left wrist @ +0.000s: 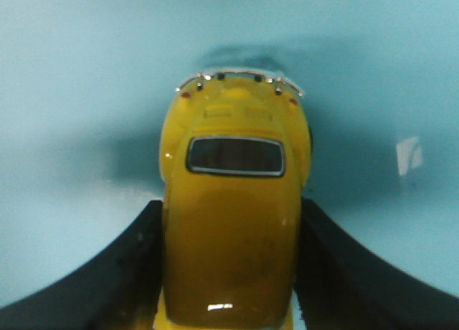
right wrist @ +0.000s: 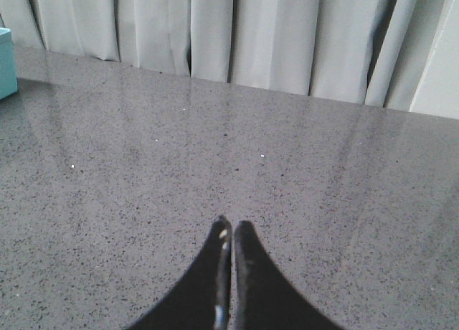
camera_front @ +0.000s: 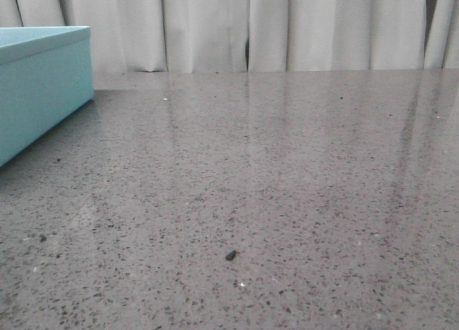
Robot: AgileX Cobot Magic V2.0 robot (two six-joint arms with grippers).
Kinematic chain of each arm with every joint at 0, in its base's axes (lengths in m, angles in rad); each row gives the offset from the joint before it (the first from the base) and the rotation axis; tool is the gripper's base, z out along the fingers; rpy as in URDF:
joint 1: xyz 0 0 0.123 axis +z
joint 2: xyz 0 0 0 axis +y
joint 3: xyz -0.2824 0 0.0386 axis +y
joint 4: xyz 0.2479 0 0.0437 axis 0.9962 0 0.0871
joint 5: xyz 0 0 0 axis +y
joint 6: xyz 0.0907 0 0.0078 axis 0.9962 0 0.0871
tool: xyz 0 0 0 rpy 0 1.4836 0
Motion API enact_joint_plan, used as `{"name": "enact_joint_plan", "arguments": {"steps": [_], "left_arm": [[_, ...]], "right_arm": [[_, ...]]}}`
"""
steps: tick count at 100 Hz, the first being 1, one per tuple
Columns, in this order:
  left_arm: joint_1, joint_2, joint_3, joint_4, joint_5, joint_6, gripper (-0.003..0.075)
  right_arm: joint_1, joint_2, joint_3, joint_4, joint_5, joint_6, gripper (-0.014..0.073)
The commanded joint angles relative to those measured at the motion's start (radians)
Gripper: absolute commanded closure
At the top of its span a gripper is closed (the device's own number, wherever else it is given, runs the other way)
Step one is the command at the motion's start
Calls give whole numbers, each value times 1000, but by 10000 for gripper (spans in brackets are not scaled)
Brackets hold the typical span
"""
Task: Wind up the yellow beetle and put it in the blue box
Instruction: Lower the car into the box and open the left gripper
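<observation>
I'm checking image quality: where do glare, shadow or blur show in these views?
Front view: curtain reflections streak the glossy table. Left wrist view: soft overall, a dark shadow on the blue surface around the yellow beetle, a highlight on its roof. Right wrist view: mild sheen, the shut right gripper blurred.

No words, numbers or signs can be read here, not on the yellow beetle (left wrist: 229, 222) and not on the blue box (camera_front: 39, 86).
</observation>
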Motion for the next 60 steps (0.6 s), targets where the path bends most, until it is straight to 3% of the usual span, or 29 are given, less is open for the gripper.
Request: {"name": "enact_joint_plan", "arguments": {"steps": [1, 12, 21, 43, 60], "left_arm": [[4, -46, -26, 58, -37, -58, 524], [4, -46, -26, 72, -37, -61, 371], [4, -46, -26, 72, -28, -61, 304], [4, -55, -35, 54, -6, -61, 298], [2, -170, -35, 54, -130, -61, 298]], "right_arm": [[2, 15, -21, 3, -68, -12, 642], [2, 15, -21, 3, -68, -12, 642], [2, 15, -21, 3, -68, -12, 642], [2, 15, -21, 3, -68, -12, 642], [2, 15, -21, 3, -68, -12, 642]]}}
